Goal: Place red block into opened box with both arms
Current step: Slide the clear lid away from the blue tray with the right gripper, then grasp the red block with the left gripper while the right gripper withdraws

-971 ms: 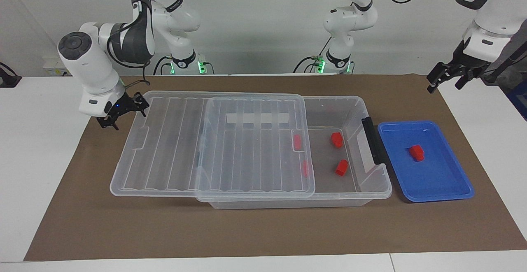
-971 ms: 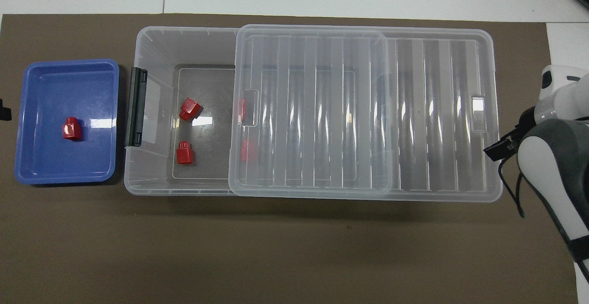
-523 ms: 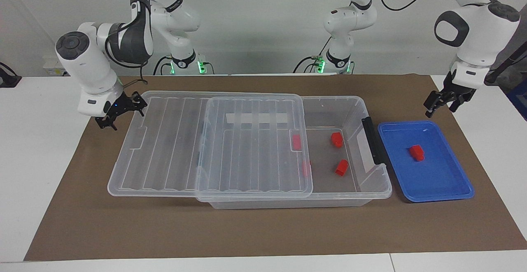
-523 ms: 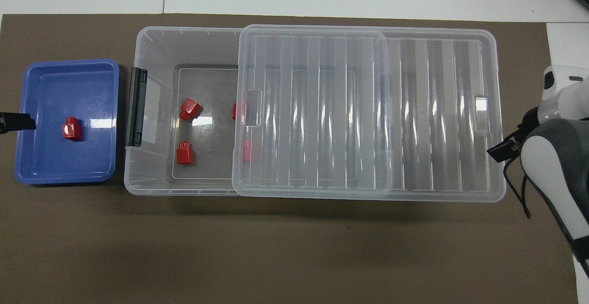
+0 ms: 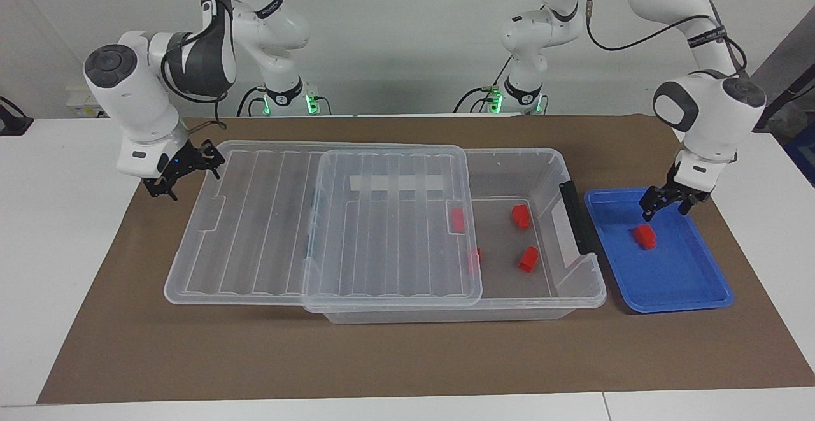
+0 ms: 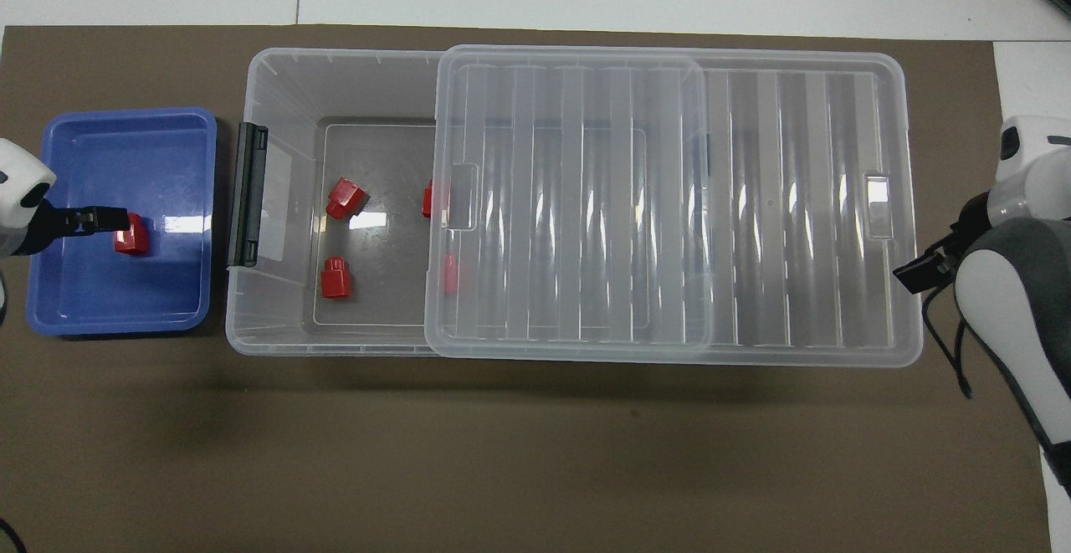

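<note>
Desk (image 5: 63,249): white top under a matte brown mat (image 5: 395,357); its ends are cut off in both views.
Box (image 5: 541,172): large clear plastic bin, dark grey handle at the left arm's end; interior partly veiled by the lid.
Lid (image 5: 267,217): ribbed, see-through, slid toward the right arm's end, a little more than a second ago.
Blue tray (image 5: 675,281): shallow, glossy, just beside the box handle.
Right tool (image 5: 184,172): fingers spread, empty, at the lid's end edge; contact cannot be told.
Left tool (image 5: 665,203): fingers spread, empty, over the tray just above the block; a second ago it was much higher up.
Red block (image 5: 644,236): chunky, stepped top, lying in the tray.
Other red blocks (image 5: 521,216): two clear in the box, two blurred under the lid edge.
</note>
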Controlling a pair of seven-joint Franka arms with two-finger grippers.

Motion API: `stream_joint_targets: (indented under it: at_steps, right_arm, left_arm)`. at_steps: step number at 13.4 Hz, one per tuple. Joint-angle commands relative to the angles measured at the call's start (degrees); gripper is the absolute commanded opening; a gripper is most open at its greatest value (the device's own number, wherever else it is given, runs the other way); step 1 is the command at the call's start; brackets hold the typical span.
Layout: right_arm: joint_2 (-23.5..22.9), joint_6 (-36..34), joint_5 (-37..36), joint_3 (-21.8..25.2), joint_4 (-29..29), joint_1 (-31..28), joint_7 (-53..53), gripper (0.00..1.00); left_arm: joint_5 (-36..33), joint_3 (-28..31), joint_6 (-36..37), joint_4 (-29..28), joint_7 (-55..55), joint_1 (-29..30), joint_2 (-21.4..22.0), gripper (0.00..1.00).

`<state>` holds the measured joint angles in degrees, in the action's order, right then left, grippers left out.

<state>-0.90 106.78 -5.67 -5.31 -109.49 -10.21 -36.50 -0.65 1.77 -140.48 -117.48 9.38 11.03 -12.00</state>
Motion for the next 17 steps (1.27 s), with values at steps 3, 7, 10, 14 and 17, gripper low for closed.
stream_joint_targets:
  at_steps: [3, 7, 10, 14, 17]
  right_arm:
    - [4.76, -2.81, 0.04, -0.84, -0.72, 3.87, 18.43, 1.0]
    - [4.86, -4.13, 1.27, -0.84, 0.76, 7.56, 38.38, 1.0]
    - [3.72, -5.0, 3.91, -0.84, 6.72, 7.74, 46.23, 1.0]
    - [2.93, -8.59, 3.91, -0.84, 14.45, 7.92, 52.84, 1.0]
    - [0.56, -13.34, 2.86, -0.84, 21.22, 7.57, 52.93, 1.0]
  left_arm:
    - [-0.49, -0.01, -7.88, -0.2, 7.22, 1.1, -5.93, 1.0]
    - [-0.49, -0.01, -8.49, -1.44, 7.41, 0.93, -5.93, 0.96]
    - [-0.49, -0.01, -8.49, -2.22, 7.5, 0.84, -5.84, 0.86]
    - [-0.49, -0.01, -8.75, -4.94, 7.06, 0.58, -4.97, 0.67]
    - [-0.49, 0.17, -8.76, -5.13, 7.15, 0.93, -4.96, 0.0]
